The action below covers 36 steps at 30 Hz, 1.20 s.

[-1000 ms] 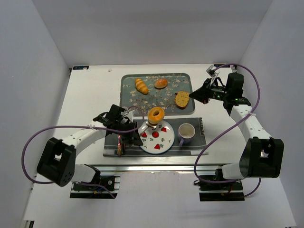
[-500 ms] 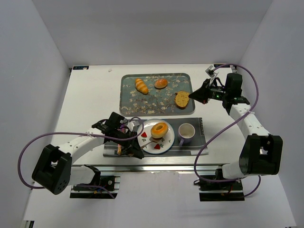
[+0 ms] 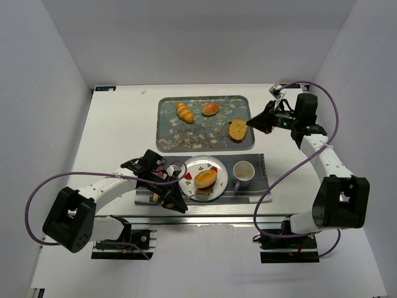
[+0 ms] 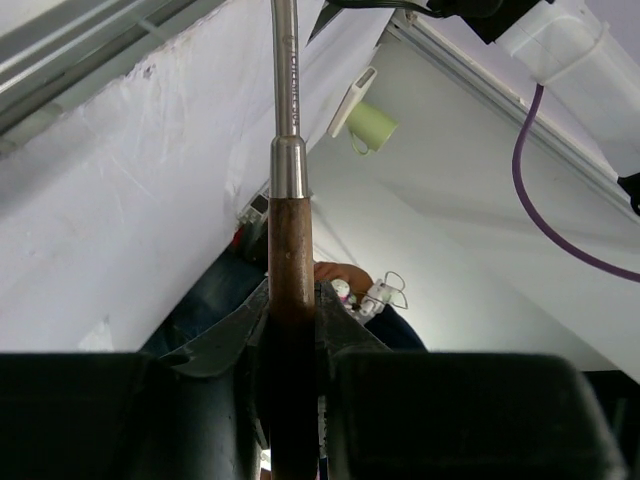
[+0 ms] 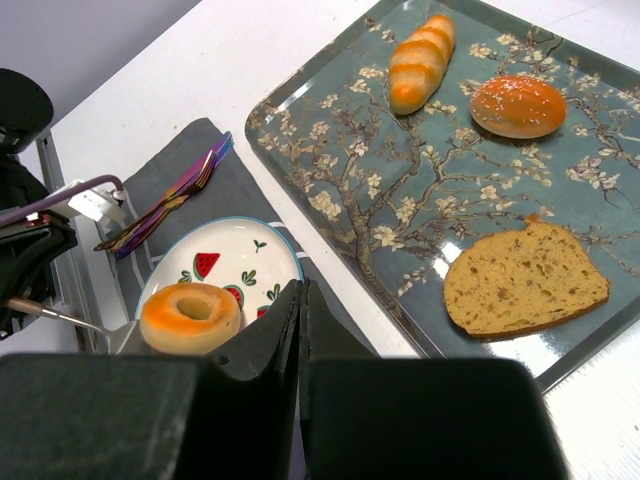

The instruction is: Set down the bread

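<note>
A white table (image 3: 111, 136) stands between white walls (image 3: 56, 74). On a grey placemat (image 3: 255, 189), cutlery (image 5: 170, 195) lies left of the plate (image 3: 195, 167) and a mug (image 3: 242, 173) just right of it. A flowered tray (image 3: 205, 133) sits beyond the plate.

The left gripper (image 3: 167, 197) reaches low from left of the plate, pinching a spatula (image 4: 288, 250) by its wooden handle. The ring-shaped bread (image 3: 206, 179) lies on the plate, touching the blade.

The right gripper (image 3: 251, 124) hovers far right of the plate, fingers pressed together, empty.
</note>
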Tool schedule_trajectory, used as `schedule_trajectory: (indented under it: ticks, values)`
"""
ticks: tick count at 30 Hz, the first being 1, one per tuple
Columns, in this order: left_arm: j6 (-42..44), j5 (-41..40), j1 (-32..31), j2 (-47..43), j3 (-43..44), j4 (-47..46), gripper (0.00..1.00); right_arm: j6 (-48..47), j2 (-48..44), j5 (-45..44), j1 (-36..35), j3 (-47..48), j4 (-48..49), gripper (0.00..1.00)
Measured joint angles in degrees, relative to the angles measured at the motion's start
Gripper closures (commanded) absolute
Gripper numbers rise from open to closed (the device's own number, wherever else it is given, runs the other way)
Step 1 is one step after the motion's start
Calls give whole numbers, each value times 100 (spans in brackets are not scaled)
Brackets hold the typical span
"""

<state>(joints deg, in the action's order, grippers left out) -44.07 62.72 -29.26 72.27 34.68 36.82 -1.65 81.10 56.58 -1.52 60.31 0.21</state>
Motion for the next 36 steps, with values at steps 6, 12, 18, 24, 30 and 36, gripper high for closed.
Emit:
schedule_trajectory:
  ticks: [6, 12, 18, 24, 30, 36]
  values:
    - [-142, 79, -7, 107, -9, 50, 100, 7, 0, 20, 0, -2, 9, 98]
    - [-278, 122, -101, 79, 11, 74, 100, 24, 0, 20, 0, -2, 39, 98]
    - [-236, 208, -326, 46, 664, 634, 100, 24, 0, 31, 0, -2, 39, 98]
    - [188, 365, -511, -151, 1460, 1602, 100, 24, 0, 44, 0, -2, 46, 98]
    - [387, 372, -527, -192, 1766, 2402, 100, 33, 0, 46, 0, -4, 122, 98]
    - [-157, 234, 50, 177, 1991, 1268, 100, -2, -4, 46, 0, -11, 122, 98]
